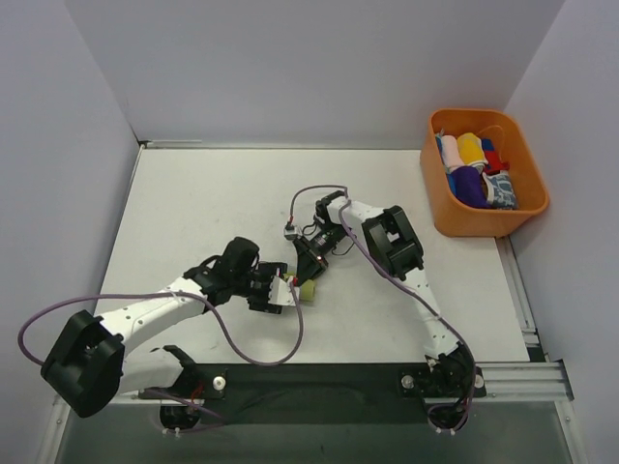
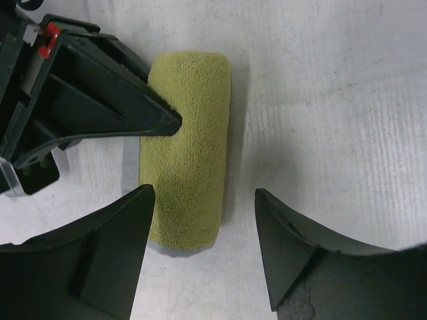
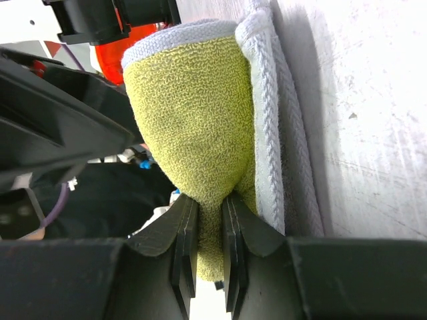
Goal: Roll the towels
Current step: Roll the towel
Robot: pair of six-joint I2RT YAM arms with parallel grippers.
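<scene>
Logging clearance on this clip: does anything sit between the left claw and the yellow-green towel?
Nothing does. The open left claw straddles the near end of the rolled yellow-green towel. The right claw pinches the towel from the side, not between them.

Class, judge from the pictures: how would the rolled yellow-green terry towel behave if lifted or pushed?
Probably floppy: the rolled yellow-green terry towel squashes thin where the right gripper pinches it. Its rounded shape suggests it may roll when pushed. Fuzzy pile likely resists slipping.
</scene>
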